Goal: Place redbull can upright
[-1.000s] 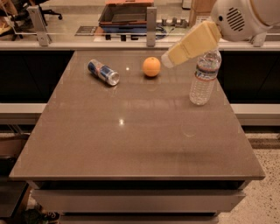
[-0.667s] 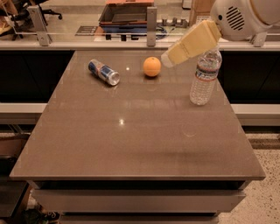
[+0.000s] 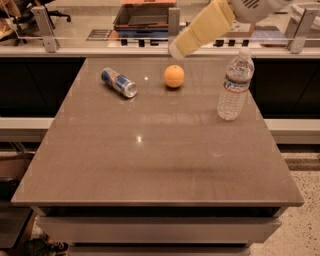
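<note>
The redbull can (image 3: 119,82), blue and silver, lies on its side at the far left of the brown table (image 3: 155,160), its silver end turned to the front right. My gripper (image 3: 177,48), cream-coloured, reaches in from the top right. It hangs high above the table, well clear of an orange (image 3: 174,76), and to the right of the can. It holds nothing that I can see.
A clear plastic water bottle (image 3: 234,85) stands upright at the far right of the table. A counter with a railing and a tray (image 3: 142,15) runs behind the table. The floor drops away past the table's right edge.
My gripper has moved up and a little to the left, away from the bottle. The can, the orange and the bottle have not moved.
</note>
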